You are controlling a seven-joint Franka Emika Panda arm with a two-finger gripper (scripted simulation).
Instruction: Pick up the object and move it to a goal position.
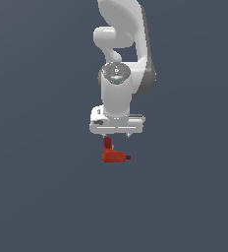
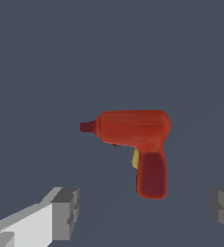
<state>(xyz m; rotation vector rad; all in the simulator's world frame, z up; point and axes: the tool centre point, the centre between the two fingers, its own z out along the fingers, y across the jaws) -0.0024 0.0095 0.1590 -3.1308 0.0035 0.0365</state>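
Red toy drill lying on the desk just below centre frame, under the tool.

In the wrist view the tool's two fingers stand wide apart with nothing between them; the drill lies flat, mid-frame. It looks rigid, light and smooth, likely slippery; the stubby handle or the straight-sided body seems the best place to pinch.
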